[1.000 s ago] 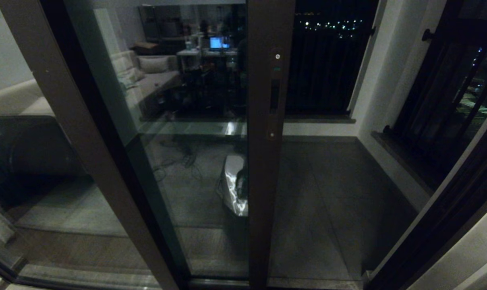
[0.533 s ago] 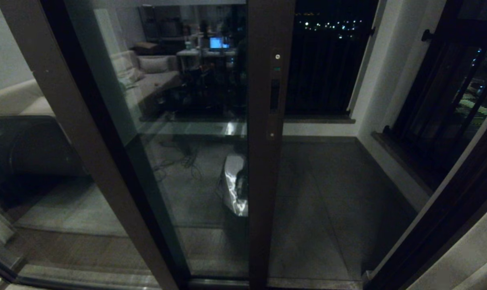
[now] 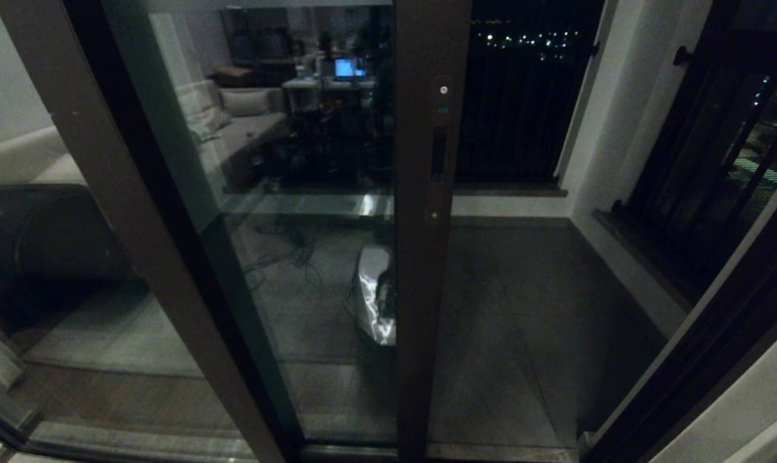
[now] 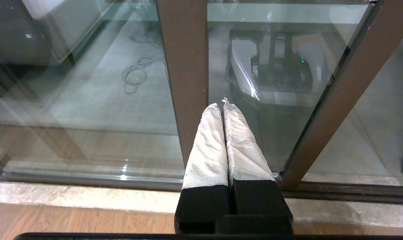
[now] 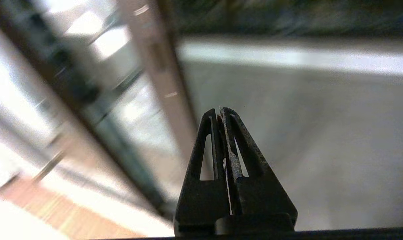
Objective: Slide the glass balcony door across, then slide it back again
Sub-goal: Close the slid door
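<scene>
- Standing partly slid across, the glass balcony door [image 3: 298,212] has its handled edge stile [image 3: 427,257] near the middle of the head view, with the opening to the balcony floor [image 3: 523,308] on its right.
- Judging by its full height, glass and metal frame, the door is likely heavy and stiff, gliding only along its track [image 4: 321,193]; the pane is smooth and offers nothing to grip.
- The recessed handle slot [image 3: 437,152] in the stile looks the best place to hook or push.
- The left tool [image 4: 221,105] is pressed shut on nothing, low by the sill and pointing at the glass beside a brown stile [image 4: 184,66].
- The right tool [image 5: 220,111] is likewise closed and empty, aimed near a pale stile [image 5: 161,66].
- Neither arm shows in the head view.
- Reflections crowd the glass, the right wrist view is smeared, and the door's top is cut off.
</scene>
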Robot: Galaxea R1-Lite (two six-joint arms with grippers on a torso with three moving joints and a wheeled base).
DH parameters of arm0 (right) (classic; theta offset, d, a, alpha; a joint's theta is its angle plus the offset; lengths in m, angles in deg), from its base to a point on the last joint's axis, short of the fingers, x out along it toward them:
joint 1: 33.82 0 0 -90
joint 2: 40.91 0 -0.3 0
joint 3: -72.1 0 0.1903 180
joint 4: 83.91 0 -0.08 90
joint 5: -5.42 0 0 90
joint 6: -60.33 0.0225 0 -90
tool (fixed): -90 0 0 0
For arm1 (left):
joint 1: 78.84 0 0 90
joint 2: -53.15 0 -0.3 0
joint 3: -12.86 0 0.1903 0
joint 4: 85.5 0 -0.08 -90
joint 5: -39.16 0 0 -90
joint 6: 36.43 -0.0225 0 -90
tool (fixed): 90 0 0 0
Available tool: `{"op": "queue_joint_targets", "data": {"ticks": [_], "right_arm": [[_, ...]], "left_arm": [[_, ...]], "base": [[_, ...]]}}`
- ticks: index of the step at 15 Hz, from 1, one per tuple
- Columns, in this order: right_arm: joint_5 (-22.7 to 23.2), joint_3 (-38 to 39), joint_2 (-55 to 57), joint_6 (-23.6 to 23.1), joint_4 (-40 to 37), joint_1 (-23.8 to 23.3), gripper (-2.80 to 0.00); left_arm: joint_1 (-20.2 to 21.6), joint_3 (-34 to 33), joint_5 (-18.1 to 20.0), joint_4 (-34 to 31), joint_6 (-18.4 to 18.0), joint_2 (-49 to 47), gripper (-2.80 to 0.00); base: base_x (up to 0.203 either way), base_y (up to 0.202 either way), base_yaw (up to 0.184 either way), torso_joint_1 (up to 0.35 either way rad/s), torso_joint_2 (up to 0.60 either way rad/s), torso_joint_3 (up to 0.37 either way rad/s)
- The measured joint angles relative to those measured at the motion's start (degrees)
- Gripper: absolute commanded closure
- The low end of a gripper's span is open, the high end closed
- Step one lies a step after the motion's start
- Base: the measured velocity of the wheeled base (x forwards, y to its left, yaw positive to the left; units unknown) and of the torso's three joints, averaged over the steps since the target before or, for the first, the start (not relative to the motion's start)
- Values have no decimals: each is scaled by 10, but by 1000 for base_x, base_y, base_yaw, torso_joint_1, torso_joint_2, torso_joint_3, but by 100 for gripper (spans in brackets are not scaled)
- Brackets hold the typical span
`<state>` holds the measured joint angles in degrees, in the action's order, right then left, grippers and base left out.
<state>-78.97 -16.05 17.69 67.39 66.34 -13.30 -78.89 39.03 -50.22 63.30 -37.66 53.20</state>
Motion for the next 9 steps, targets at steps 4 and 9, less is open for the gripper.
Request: {"op": "queue_joint_targets", "data": {"ticks": [4, 9], "right_arm": [[-161, -57, 121, 21, -4, 166, 0], [-297, -123, 248, 22, -5, 230, 0]], "left_arm": [[0, 0, 0, 0, 0, 0, 0], [0, 0, 0, 0, 0, 0, 0]], "base": [[0, 0, 0, 0, 0, 0], [0, 0, 0, 0, 0, 0]]}}
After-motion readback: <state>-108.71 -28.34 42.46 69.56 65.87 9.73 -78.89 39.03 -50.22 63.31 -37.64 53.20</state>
